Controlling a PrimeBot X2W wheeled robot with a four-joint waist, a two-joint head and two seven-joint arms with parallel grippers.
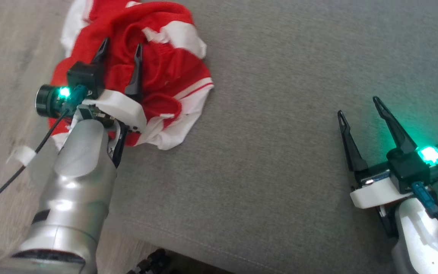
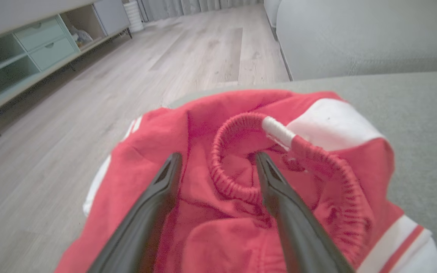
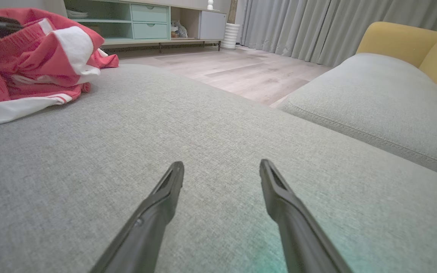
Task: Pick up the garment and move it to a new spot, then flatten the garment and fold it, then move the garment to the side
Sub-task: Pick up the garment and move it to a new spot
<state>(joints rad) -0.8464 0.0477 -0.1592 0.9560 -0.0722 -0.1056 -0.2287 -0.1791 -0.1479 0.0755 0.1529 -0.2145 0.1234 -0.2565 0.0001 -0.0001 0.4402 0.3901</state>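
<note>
Your left gripper (image 1: 123,42) is spread wide with nothing clamped, fingers over the garment (image 1: 165,72). One tip sits inside the elastic waistband (image 2: 237,121) loop; you can't confirm contact from these views. The garment is a crumpled red-and-white heap at the far-left corner of the cushion (image 1: 264,152), its edge spilling past the cushion's left side over the floor (image 1: 6,57). Your right gripper (image 1: 357,105) is also wide, holding nothing, low over the cushion's right side, well apart from the garment.

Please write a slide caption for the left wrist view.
Open left gripper over the crumpled red-and-white garment on the grey cushion.
</note>
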